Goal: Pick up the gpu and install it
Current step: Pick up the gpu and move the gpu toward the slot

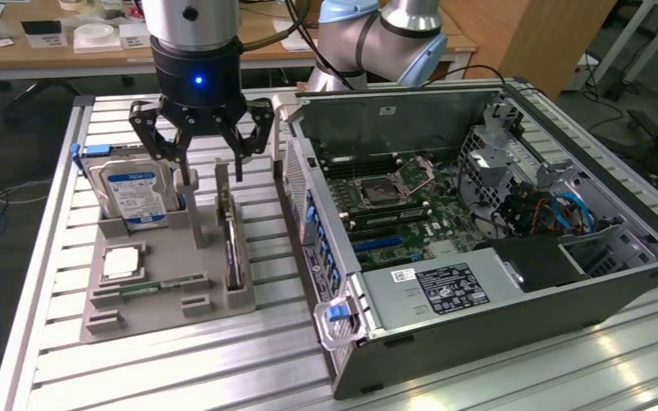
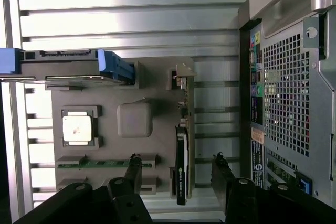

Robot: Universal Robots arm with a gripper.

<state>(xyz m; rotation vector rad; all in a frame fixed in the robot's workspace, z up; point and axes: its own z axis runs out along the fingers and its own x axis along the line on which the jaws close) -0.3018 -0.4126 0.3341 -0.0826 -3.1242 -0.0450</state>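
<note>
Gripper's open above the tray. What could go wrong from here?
1. The gpu stands on its thin edge in the tray; if the open gripper comes down off-centre, a finger may land on it.
2. The hard drive stands close beside, so a finger could clip it.
3. Cables crowd the case, a possible snag.

No text, brand or number is legible on any item except the brand NVIDIA on the gpu. Markings noted, all but the gpu's with print too small to read: the drive (image 1: 133, 187) carries a blue-and-white label. The power supply (image 1: 483, 295) carries a black label with white print and a small white label beside it. The case (image 1: 444, 116) has a small white sticker (image 1: 387, 110) on its inner wall. The gpu (image 2: 181, 156) bears a small green-and-white mark on its edge.
</note>
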